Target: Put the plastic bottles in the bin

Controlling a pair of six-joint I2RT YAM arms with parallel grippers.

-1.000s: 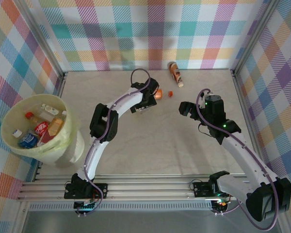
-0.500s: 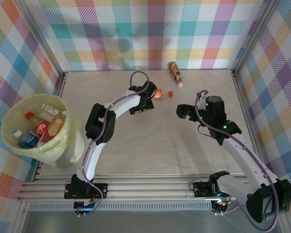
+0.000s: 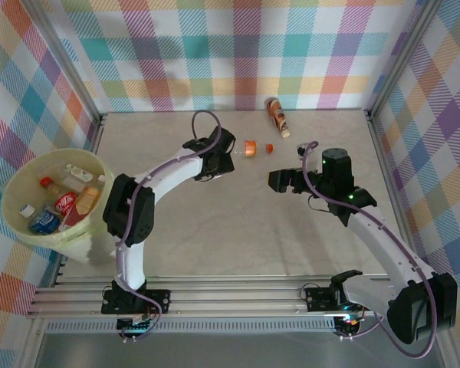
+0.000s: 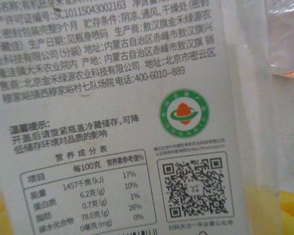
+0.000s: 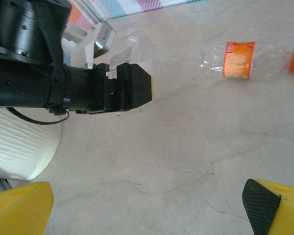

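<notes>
Top, left-wrist and right-wrist views of a two-arm rig at a marbled bench enclosed by plaid walls.

Bin: one, round and pale yellow-green, standing at the left edge of the bench, close to the left arm's elbow and well apart from the right arm. About six plastic bottles can be made out inside it, with red, blue, amber and white labels or caps.

Bottles outside the bin number three:
- a clear bottle with a white printed label, held up between the left fingers over the far middle of the bench. The label fills the wrist view, and the fingers clamp the bottle.
- an orange-labelled clear bottle, lying on its side just right of the left fingers and apart from them, with an orange cap at its right end.
- a brown bottle, lying against the far wall.

Right fingers: two yellow fingers spread wide over bare bench with nothing between them, to the right of the orange-labelled bottle and slightly nearer, pointing left toward the other arm.
</notes>
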